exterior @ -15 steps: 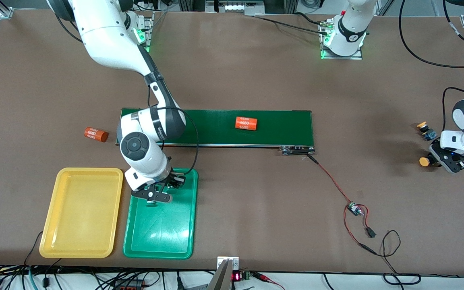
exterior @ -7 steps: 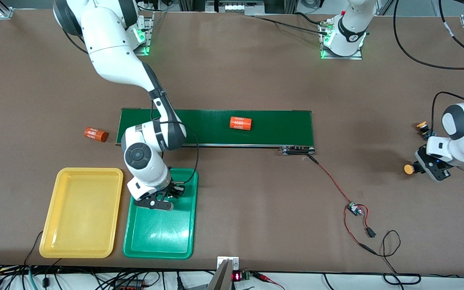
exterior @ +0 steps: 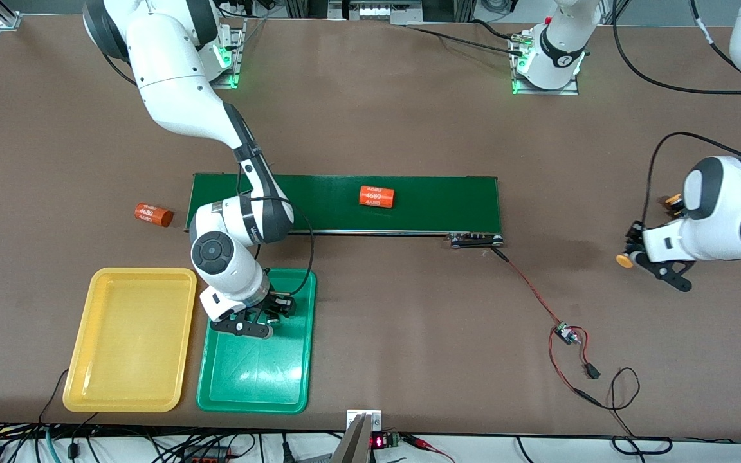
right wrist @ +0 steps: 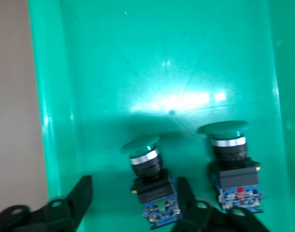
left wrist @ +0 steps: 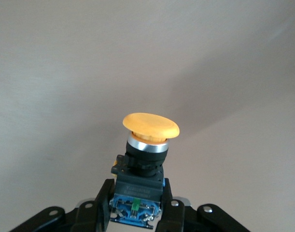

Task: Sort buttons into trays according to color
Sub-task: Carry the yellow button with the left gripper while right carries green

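Observation:
My left gripper [exterior: 635,256] is up over the bare table at the left arm's end, shut on a yellow-capped button [exterior: 623,260]. In the left wrist view the fingers [left wrist: 103,203] clamp its blue-and-black body [left wrist: 137,186]. A second yellow-capped button [exterior: 671,202] stands on the table beside that arm. My right gripper [exterior: 261,316] is low in the green tray [exterior: 261,376], open. In the right wrist view [right wrist: 133,193] one green-capped button [right wrist: 149,186] lies between its spread fingers and another [right wrist: 231,169] lies beside it, both on the tray floor. The yellow tray [exterior: 132,341] is empty.
A dark-green conveyor belt [exterior: 435,199] crosses the middle and carries an orange cylinder [exterior: 377,197]. Another orange cylinder [exterior: 153,214] lies on the table off the belt's end. A red wire with a small board [exterior: 563,333] trails from the belt.
My left gripper has swung toward the table's middle with the yellow-capped button held in it. The orange cylinder has ridden along the belt toward the right arm's end. My right gripper has barely moved.

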